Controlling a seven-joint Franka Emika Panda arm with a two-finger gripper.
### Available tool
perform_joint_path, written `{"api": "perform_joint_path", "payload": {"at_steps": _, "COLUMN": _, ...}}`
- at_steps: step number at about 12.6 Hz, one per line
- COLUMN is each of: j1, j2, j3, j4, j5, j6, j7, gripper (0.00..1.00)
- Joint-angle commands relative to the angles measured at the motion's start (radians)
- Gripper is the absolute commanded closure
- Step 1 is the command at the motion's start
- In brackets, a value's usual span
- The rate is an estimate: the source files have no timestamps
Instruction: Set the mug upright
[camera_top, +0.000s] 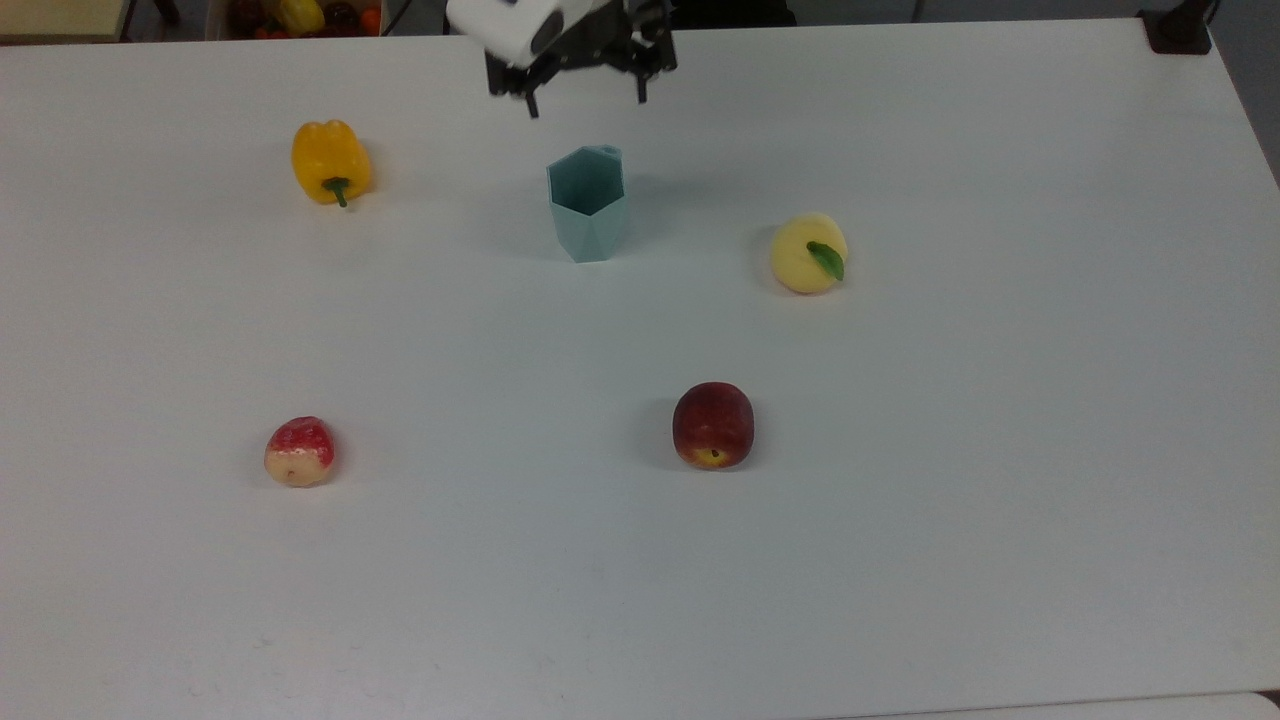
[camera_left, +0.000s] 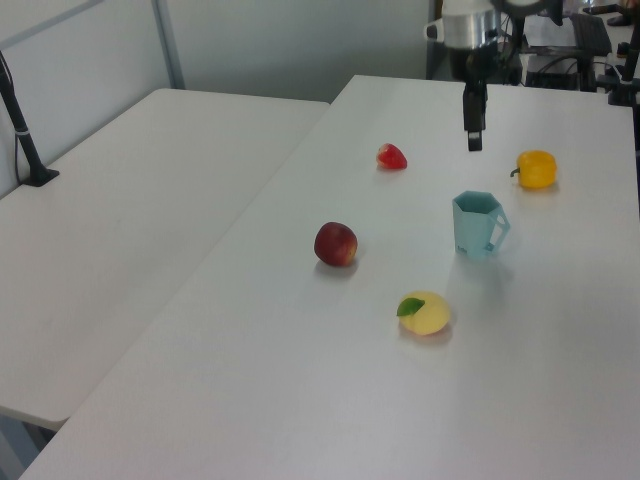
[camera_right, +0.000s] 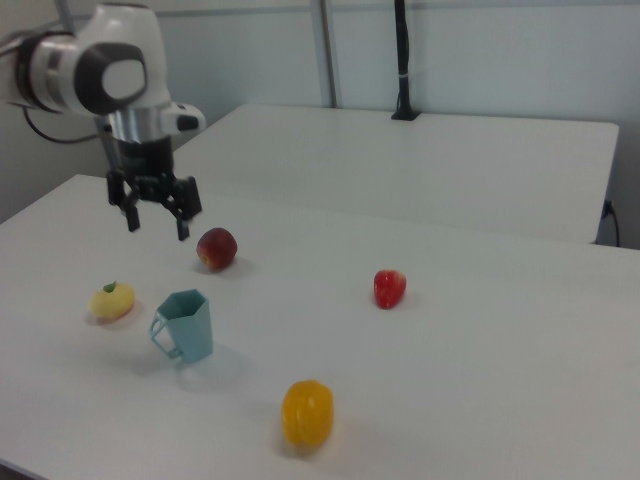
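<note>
The pale teal faceted mug stands upright on the white table, its hexagonal mouth facing up and nothing touching it. The left view shows the mug with its handle on the left view's right; in the right view the mug has its handle on the right view's left. My gripper hangs well above the mug, open and empty. The right view shows my gripper with its fingers spread wide. In the left view my gripper is seen edge-on above the mug.
A yellow pepper lies at the top view's left of the mug, and a yellow fruit with a leaf at the top view's right. A dark red apple and a red-and-cream fruit lie nearer the front edge.
</note>
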Motion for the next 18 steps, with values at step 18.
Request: {"api": "perform_joint_path", "payload": {"at_steps": 18, "j1": -0.01, "j2": -0.139, "j3": -0.079, "j4": 0.062, "j5": 0.044, "j6": 0.029, "j7": 0.063, "gripper": 0.0}}
